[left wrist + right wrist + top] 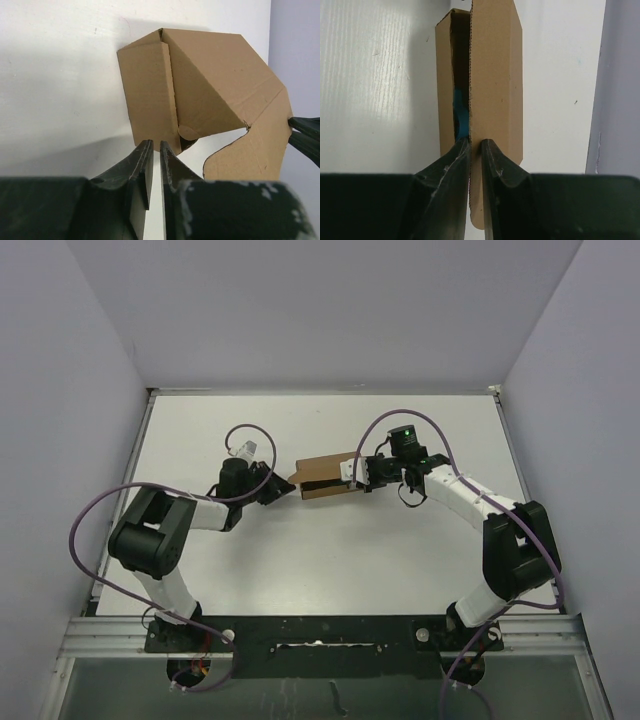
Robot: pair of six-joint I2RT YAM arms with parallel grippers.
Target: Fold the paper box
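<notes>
Folding is looking half done: the paper box [325, 481], mid-frame from above, is standing up, my right claw [353, 480] is squeezing its wall, my left claw [285, 488] is sitting closed by an untucked flap [250, 155].

In the right wrist view a blue thing [462, 117] lies inside the paper box [495, 75], mostly hidden by the cardboard wall — its shape cannot be told. In the left wrist view the box's lower flap passes out of sight behind the blurred body of the left gripper [154, 145]. The fingers [307, 145] of the right gripper [290, 129] are cut off by the right edge — only their tips show.
</notes>
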